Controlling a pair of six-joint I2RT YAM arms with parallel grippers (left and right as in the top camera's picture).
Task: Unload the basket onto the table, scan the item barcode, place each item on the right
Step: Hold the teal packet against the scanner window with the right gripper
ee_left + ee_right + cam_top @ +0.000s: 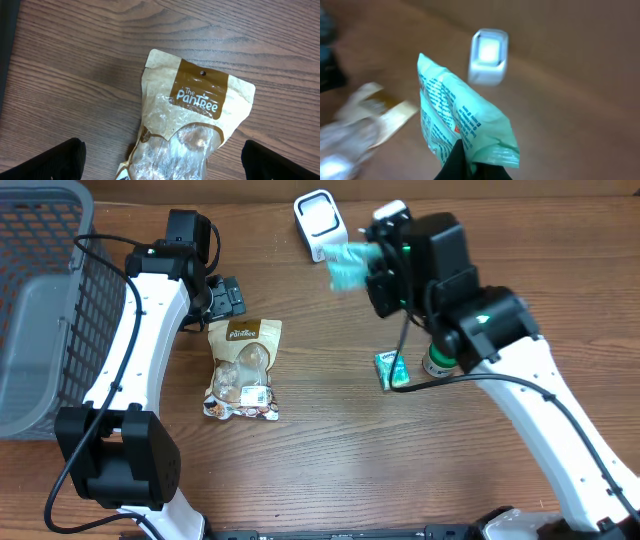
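My right gripper (372,272) is shut on a mint-green printed packet (347,266), holding it in the air just right of the white barcode scanner (318,222). In the right wrist view the packet (465,125) stands up from my gripper (475,167), its printed side toward the camera and the scanner (489,55) beyond it. My left gripper (225,300) hangs open over the top of a tan and clear PanTree snack pouch (243,370). That pouch (192,120) lies flat between the two wide-apart black fingers (55,162), untouched.
A grey wire basket (40,310) fills the left edge of the table. A small green box (391,369) and a green-and-white bottle (437,362) sit under my right arm. The snack pouch shows blurred at the right wrist view's left edge.
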